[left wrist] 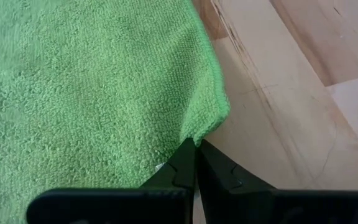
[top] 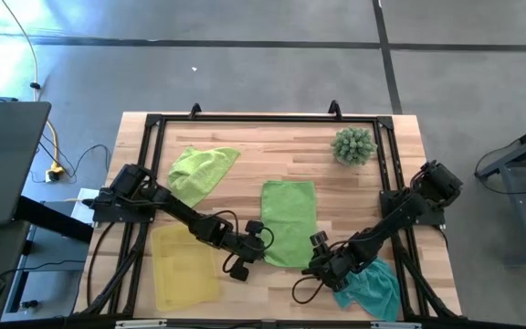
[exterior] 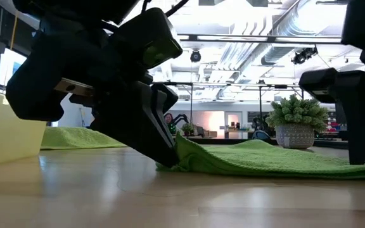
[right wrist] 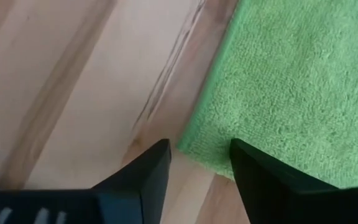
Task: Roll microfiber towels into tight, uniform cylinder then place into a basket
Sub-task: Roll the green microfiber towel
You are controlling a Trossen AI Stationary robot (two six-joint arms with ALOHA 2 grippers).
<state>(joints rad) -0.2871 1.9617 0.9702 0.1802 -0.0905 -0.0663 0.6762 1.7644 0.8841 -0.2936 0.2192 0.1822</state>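
A lime green towel (top: 289, 222) lies spread flat in the middle of the table. My left gripper (left wrist: 196, 144) is shut on its near left corner. My right gripper (right wrist: 199, 152) is open, with a finger on each side of the near right corner (right wrist: 194, 149), gripping nothing. A second lime green towel (top: 201, 169) lies crumpled at the far left. A teal towel (top: 373, 288) lies bunched under my right arm near the front edge. The yellow basket (top: 183, 267) sits at the near left with nothing in it. My left gripper pinches the flat towel's near left corner (left wrist: 205, 127) between its two fingertips (left wrist: 185, 155). It slants down at the corner from the table's left. The corner (exterior: 184, 151) is raised a little off the wood, while the rest of the towel lies flat on the table.
A spiky green plant in a pot (top: 352, 146) stands at the far right. A black frame (top: 245, 119) runs around the tabletop. Bare wood shows between the flat towel and the plant and along the near edge.
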